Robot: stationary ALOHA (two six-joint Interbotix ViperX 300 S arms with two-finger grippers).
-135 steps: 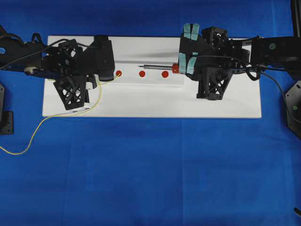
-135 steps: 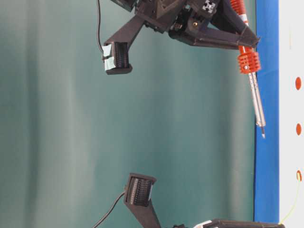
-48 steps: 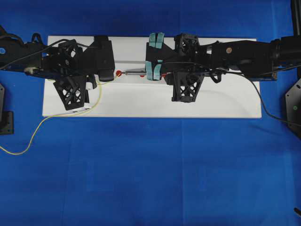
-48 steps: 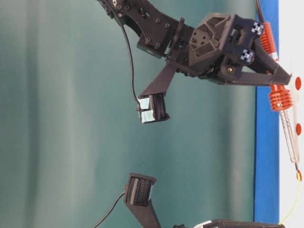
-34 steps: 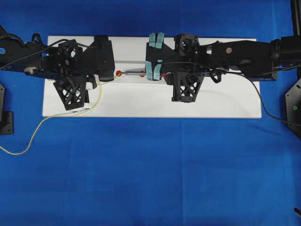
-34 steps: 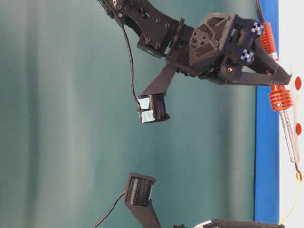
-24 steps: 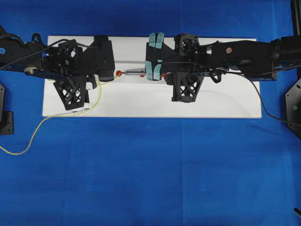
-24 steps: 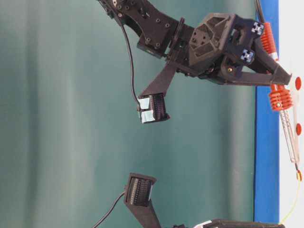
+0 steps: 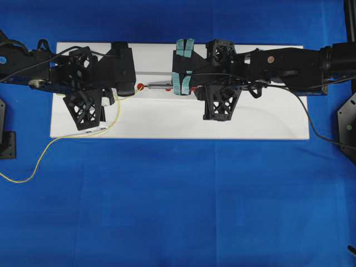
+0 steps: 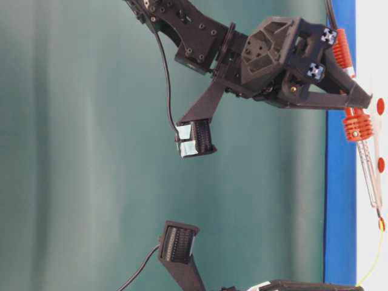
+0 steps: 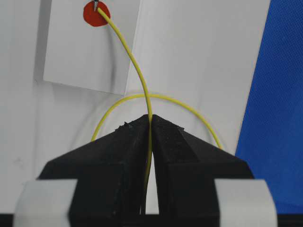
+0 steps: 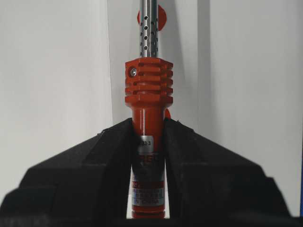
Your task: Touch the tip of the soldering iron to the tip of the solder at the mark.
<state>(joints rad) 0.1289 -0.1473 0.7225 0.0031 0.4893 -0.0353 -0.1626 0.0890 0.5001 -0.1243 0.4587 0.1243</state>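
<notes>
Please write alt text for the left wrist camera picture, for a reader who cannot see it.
The yellow solder, clamped between the black jaws of the left gripper, curves up to a red mark on the white board, where the soldering iron tip meets its end.

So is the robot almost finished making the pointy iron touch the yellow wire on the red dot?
Pretty much. The left gripper holds the solder, whose tip sits on the red mark. The right gripper holds the soldering iron. In the left wrist view the iron's dark point meets the solder's tip at the mark, so nothing looks left to do.
</notes>
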